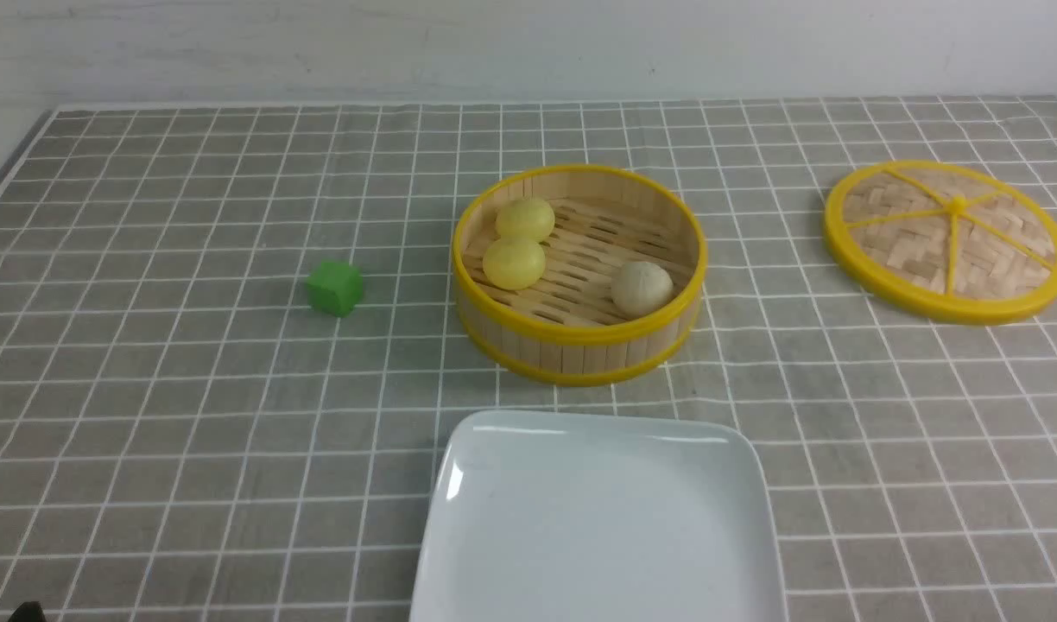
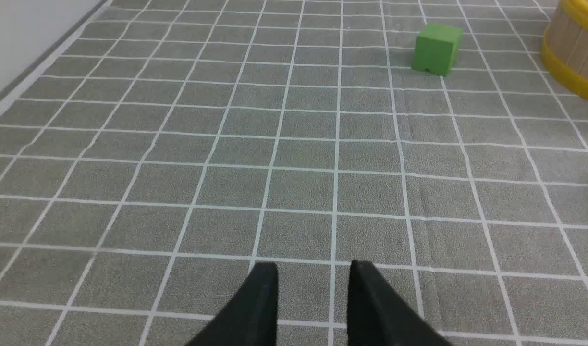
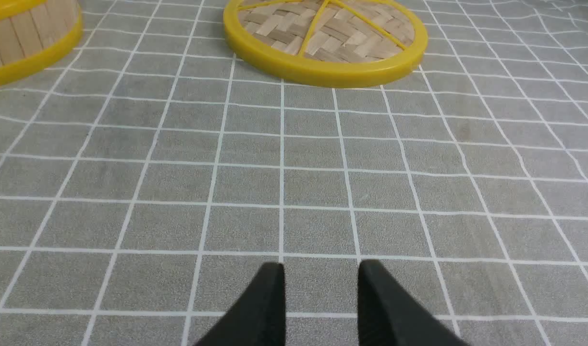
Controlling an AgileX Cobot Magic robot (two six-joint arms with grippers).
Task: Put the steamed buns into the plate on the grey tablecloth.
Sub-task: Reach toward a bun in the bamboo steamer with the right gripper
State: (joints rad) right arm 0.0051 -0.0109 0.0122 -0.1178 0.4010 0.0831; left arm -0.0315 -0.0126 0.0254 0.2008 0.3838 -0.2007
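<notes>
Sitting dome-up in the bamboo steamer basket [image 1: 580, 350]: three steamed buns [image 1: 514, 263], round, showing no long axis. Two pale yellow buns [image 1: 525, 219] touching by its left wall, beige-white bun [image 1: 642, 288] lying apart, right. Lying just nearer on the grey tablecloth [image 1: 148, 415]: white square plate [image 1: 598, 419], edges running roughly with the grid. Flanking: green cube [image 1: 334, 288] left, woven lid [image 1: 947, 242] well right. Hanging over cloth: left gripper [image 2: 313, 271] and right gripper [image 3: 320, 269], fingers standing narrowly parted, holding nothing.
</notes>
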